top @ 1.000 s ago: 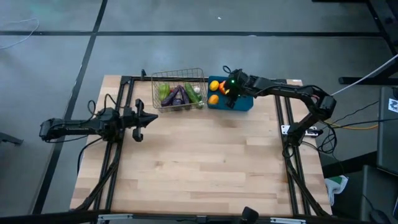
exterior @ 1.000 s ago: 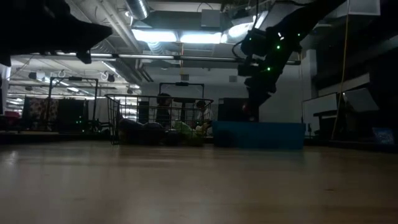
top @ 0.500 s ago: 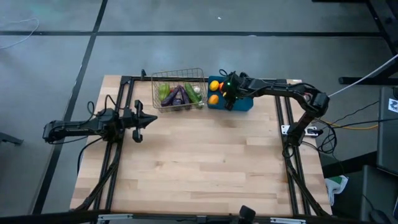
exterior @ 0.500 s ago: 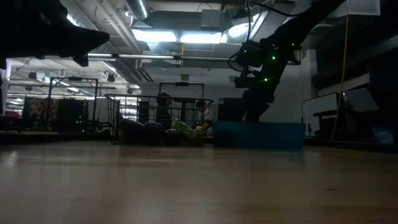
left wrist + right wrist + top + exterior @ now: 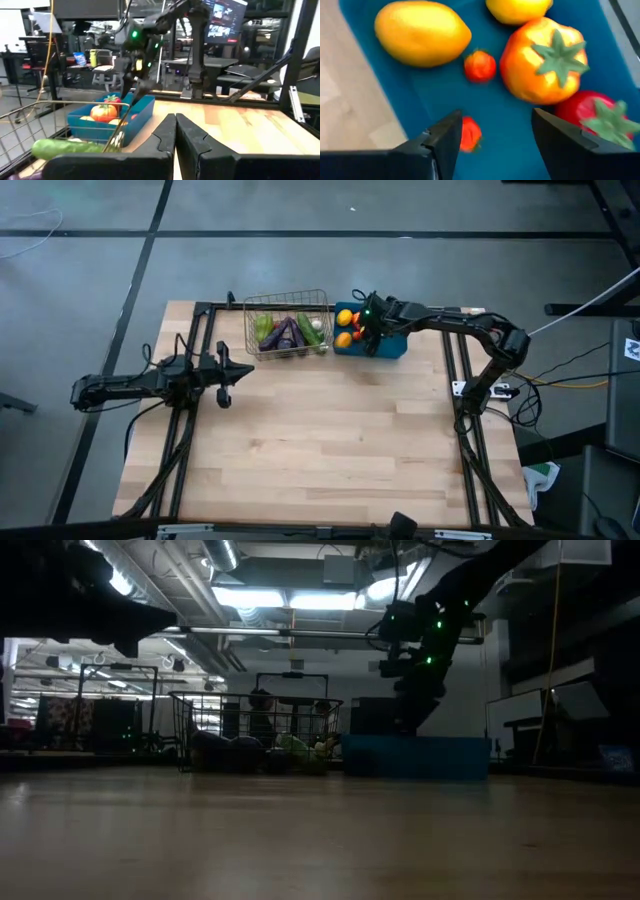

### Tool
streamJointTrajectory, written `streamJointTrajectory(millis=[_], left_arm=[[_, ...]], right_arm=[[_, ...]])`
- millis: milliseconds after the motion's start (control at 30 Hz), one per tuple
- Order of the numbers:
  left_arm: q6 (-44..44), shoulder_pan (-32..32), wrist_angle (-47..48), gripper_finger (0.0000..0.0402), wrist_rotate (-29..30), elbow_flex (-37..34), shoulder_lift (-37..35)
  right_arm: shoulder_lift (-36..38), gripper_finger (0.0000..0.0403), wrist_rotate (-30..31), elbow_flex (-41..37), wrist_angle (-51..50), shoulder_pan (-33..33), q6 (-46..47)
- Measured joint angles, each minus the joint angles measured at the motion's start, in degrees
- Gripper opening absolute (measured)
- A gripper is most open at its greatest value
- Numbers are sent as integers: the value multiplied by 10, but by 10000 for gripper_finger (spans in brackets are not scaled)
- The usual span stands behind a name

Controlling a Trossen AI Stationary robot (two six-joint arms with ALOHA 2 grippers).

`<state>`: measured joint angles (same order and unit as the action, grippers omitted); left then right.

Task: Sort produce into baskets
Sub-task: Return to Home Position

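The blue bin (image 5: 388,346) stands at the table's far edge, right of the wire-mesh basket (image 5: 288,330). In the bin lie a yellow lemon (image 5: 422,34), an orange tomato (image 5: 545,62), a red tomato (image 5: 592,120) and two small red berries (image 5: 480,66) (image 5: 469,134). The basket holds green cucumbers and purple eggplants. My right gripper (image 5: 495,135) hangs open and empty just above the bin's floor. My left gripper (image 5: 175,125) is shut and empty at the table's left side.
Bare wooden tabletop (image 5: 320,430) fills the middle and near part. Black frame rails run along the left (image 5: 185,430) and right (image 5: 465,430) sides. The room beyond the table holds racks and desks.
My right gripper has gone a little toward the table's left, staying over the blue bin. The left arm has kept almost still.
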<state>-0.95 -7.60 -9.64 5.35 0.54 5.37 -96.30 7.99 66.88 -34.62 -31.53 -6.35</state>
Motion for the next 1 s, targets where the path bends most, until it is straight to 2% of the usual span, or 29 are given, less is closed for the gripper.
streamJointTrajectory(millis=[100, 233, 400, 700, 900, 1000], left_arm=[[-5, 0, 25, 3, 7, 0, -16], [-19, 0, 67, 8, 8, 0, -43], [-19, 0, 86, 7, 9, 2, -52], [-11, 0, 86, 8, 9, 2, -51], [18, 0, 86, 4, 12, 2, -51], [30, 0, 86, 2, 12, 2, -51]], right_arm=[[24, 238, -9, 21, -41, 0, 0], [87, 239, -79, 17, -57, 0, 0], [194, 239, -107, -24, -45, 0, -1], [406, 239, -196, -266, 148, 1, 84], [475, 239, -329, -392, 213, 1, 153], [497, 230, -342, -427, 217, 1, 150]])
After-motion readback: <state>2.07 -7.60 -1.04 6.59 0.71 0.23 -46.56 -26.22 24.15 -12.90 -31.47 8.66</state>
